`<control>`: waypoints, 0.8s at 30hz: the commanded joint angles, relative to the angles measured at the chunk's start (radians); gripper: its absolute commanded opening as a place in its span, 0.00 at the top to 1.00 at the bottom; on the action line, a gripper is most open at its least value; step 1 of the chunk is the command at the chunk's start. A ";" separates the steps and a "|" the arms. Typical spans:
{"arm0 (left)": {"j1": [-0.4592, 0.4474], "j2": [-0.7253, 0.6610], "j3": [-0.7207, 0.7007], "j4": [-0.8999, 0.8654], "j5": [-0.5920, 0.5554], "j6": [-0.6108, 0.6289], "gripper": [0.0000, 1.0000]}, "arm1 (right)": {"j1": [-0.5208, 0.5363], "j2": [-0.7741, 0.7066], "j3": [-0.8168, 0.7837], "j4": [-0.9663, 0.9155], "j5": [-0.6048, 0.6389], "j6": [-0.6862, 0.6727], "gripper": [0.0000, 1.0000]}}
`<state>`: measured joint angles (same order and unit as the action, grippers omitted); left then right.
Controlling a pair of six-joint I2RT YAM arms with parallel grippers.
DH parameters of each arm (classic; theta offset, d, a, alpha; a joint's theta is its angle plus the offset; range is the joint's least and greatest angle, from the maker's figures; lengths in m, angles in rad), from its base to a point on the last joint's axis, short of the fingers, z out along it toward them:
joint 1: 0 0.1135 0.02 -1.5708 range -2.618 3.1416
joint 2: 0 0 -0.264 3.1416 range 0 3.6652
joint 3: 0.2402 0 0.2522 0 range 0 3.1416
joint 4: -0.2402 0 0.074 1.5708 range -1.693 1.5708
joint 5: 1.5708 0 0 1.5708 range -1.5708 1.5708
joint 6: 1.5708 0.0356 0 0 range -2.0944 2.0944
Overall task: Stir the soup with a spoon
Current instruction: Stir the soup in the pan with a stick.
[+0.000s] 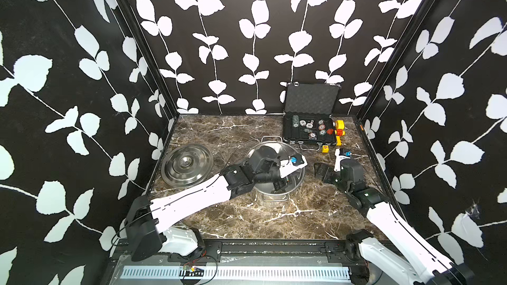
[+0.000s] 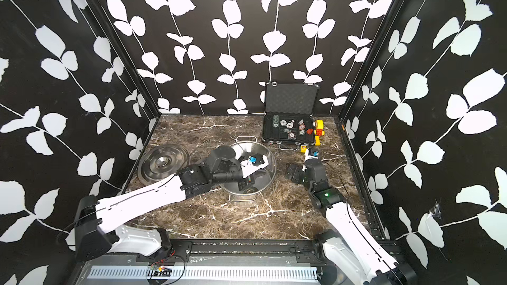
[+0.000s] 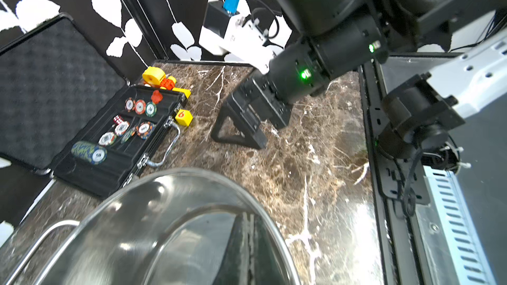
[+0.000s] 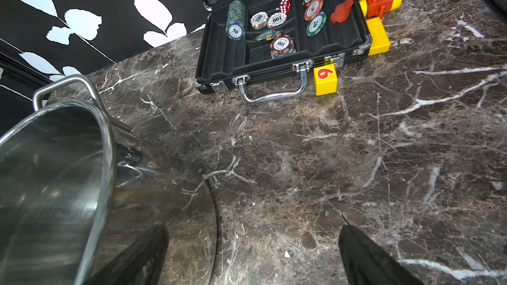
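Worktop: brown marble, filling the lower middle of both top views.
Left arm: I have it reaching from the lower left to the centre, with the wrist bent down over the pot's rim.
Right arm: comes in from the lower right and ends right of the pot.
Pot: upright at frame centre with its lid off. I see no liquid in it.
Lid: flat on the worktop, knob up, left of the pot and apart from it.
Case: open at the worktop's upper right, against the back wall.
Left jaws: closed tight, above the pot's mouth. I cannot tell whether they hold anything.
Right jaws: spread wide and empty, with the fingertips low over bare worktop beside the pot.
Ladle: I cannot pick it out; the left arm covers much of the pot's inside.
Blocks: yellow and red, touching the case's right side.
Cube: yellow with a red 6, just beside the case handle.
Chips: stacked and loose in the case's compartments.
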<state>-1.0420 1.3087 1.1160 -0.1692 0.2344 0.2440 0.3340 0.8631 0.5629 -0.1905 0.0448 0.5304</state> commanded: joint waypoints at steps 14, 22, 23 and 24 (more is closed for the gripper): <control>0.179 -0.237 -0.162 -0.015 -0.082 -0.132 1.00 | 0.007 0.009 0.004 0.042 -0.004 0.003 0.01; 0.258 -0.180 -0.123 0.015 -0.322 -0.188 1.00 | 0.007 0.001 -0.006 0.049 -0.004 0.000 0.01; 0.268 -0.164 -0.113 0.019 -0.337 -0.188 1.00 | 0.006 -0.001 -0.006 0.047 -0.004 -0.002 0.01; 0.279 -0.150 -0.102 0.025 -0.342 -0.188 1.00 | 0.006 -0.003 -0.006 0.046 -0.003 -0.005 0.01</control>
<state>-0.7883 1.1282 0.9730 -0.1825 -0.0200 0.0769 0.3340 0.8703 0.5629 -0.1802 0.0441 0.5308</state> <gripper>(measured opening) 0.047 0.990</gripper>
